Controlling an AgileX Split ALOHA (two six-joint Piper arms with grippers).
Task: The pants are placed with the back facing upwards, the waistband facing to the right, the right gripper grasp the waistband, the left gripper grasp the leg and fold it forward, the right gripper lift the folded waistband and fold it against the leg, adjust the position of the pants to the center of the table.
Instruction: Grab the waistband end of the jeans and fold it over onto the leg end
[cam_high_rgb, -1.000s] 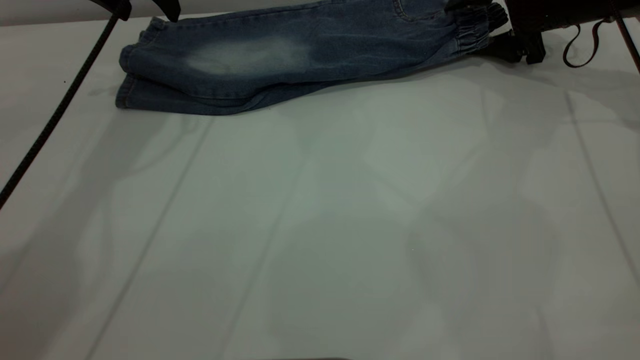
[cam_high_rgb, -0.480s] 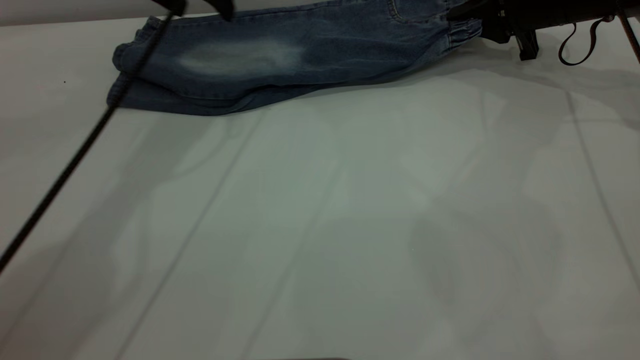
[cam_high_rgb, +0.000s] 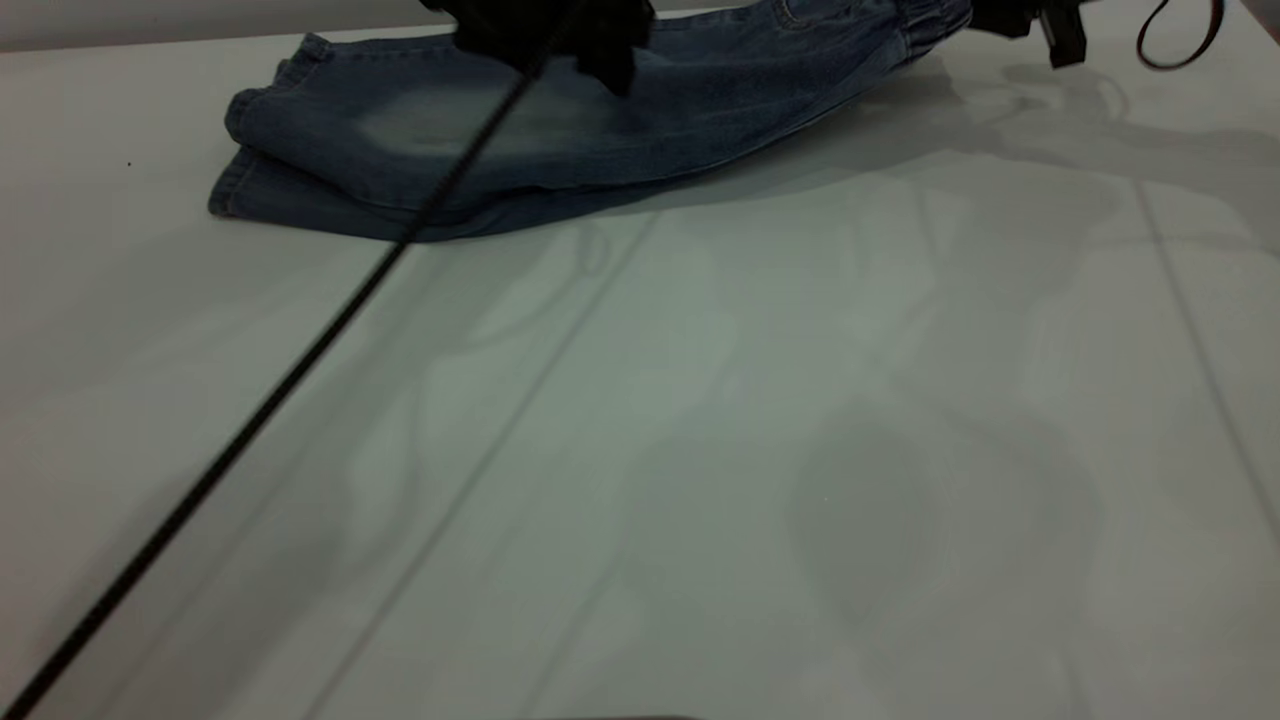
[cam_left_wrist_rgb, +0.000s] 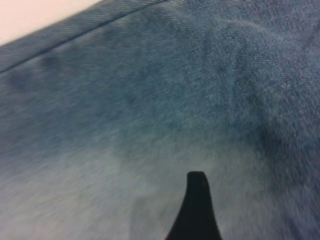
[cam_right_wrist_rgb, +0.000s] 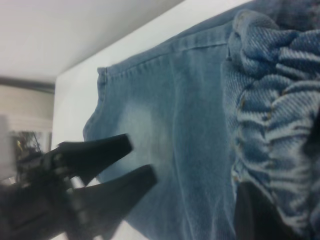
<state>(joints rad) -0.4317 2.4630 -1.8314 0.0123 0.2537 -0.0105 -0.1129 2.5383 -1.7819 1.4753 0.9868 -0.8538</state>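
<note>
The blue faded denim pants (cam_high_rgb: 560, 120), one pair already folded lengthwise, lie at the far edge of the pale grey tabletop (cam_high_rgb: 700, 450). In the last second the black left tool (cam_high_rgb: 560, 40) has swung in from the hem to hover over the pale patch, its fingers (cam_right_wrist_rgb: 120, 165) apart. The right tool (cam_high_rgb: 1020, 20), clamped on the ruched elastic waistband (cam_right_wrist_rgb: 270, 145), has lifted it higher, so the second fold is starting. Two tools, one garment.

The pants (cam_high_rgb: 560, 130) lie on the table's (cam_high_rgb: 700, 450) far side, waistband (cam_high_rgb: 935, 20) rightward, left pincer (cam_high_rgb: 600, 50) over their middle
</note>
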